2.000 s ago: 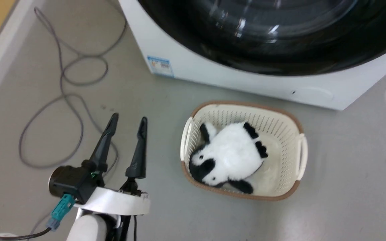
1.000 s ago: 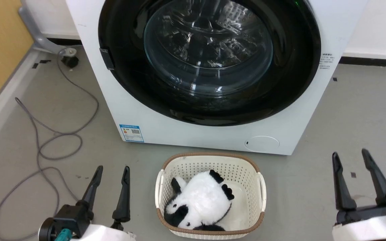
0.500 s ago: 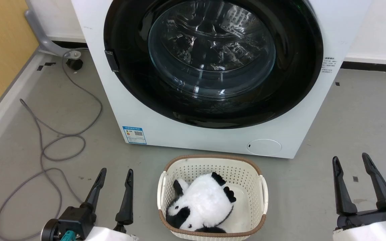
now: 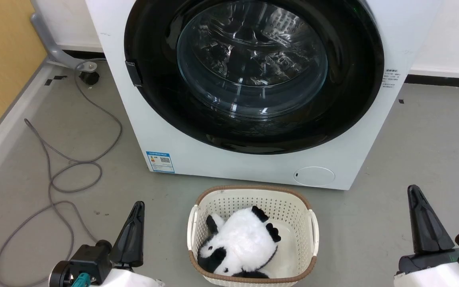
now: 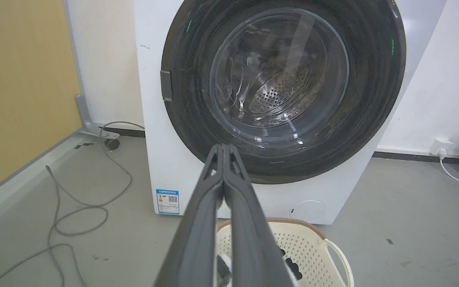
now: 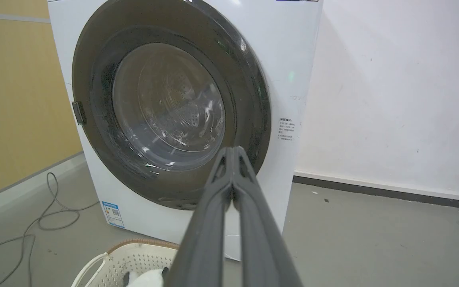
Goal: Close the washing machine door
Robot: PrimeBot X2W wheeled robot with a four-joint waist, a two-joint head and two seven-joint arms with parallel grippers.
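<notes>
Right, on the head view the washing machine door [image 4: 253, 75] lies flat against the front of the washing machine [image 4: 253, 169], and I can see no gap at its rim. Its clear glass bowl sits at the centre, and a small dark catch [image 4: 134, 73] shows at its left edge. Low on the white front are a blue sticker [image 4: 160, 161] and a round cap [image 4: 314, 176].

My left gripper [image 4: 138, 205] is at the lower left with its two dark fingers pressed together, holding nothing. My right gripper [image 4: 412, 188] at the lower right is likewise closed and empty. Both are well apart from the door.

Between them, just in front of the machine, a cream perforated basket [image 4: 253, 189] stands on the grey floor with a plush panda [image 4: 241, 239] lying inside. A grey cable [image 4: 121, 128] loops across the floor to the left.
</notes>
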